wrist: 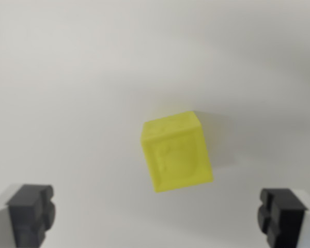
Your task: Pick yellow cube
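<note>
A yellow cube [176,151] sits on a plain pale grey counter [72,77], a little right of the middle of the wrist view and slightly below centre. As a cube it has no long axis. It is turned a small way, so its edges run at a slant to the picture's sides: the top face tips toward the far left, and the large face toward the camera leans down and to the right. That face carries a faint raised or pressed round mark, too blurred to read. A soft shadow falls on the counter just right of the cube.

The tool [156,217] is spread wide and holds nothing. One dark finger [31,213] shows at the near left corner and the other at the near right corner, each well apart from the cube. The cube lies between them but farther away, with bare counter all around it and no other object close by.
</note>
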### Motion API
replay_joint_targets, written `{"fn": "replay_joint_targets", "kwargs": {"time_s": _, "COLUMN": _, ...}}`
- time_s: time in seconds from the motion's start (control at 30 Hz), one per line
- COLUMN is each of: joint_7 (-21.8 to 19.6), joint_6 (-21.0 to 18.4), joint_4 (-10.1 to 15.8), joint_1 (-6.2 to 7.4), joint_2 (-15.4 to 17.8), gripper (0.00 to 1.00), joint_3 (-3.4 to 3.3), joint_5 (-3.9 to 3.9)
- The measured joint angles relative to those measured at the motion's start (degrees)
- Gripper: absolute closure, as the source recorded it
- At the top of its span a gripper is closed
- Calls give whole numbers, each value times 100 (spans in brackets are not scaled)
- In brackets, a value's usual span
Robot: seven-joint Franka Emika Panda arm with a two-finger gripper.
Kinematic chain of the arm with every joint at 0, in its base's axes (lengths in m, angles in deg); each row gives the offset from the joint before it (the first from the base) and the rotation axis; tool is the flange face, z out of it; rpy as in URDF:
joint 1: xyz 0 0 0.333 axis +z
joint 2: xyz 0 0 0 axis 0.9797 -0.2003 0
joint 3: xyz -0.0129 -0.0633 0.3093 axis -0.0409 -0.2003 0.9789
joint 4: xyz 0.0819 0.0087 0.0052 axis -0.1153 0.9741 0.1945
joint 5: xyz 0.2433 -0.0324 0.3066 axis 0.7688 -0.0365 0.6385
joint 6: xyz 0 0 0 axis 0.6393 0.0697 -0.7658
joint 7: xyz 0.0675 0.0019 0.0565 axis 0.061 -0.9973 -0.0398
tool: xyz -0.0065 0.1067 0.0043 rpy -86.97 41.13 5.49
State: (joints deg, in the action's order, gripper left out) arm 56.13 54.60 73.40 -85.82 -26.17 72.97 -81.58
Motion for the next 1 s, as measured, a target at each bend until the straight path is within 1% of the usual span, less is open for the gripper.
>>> {"fn": "replay_joint_targets", "kwargs": {"time_s": 0.53, "joint_7": 566, "joint_6": 551, "joint_4": 204, "joint_1": -113, "joint_2": -367, "gripper": 0, "joint_3": 1, "joint_5": -4}}
{"fn": "replay_joint_targets", "kwargs": {"time_s": 1.0, "joint_7": 1056, "joint_6": 1022, "joint_4": 315, "joint_1": -217, "joint_2": -741, "gripper": 0, "joint_3": 1, "joint_5": -19}}
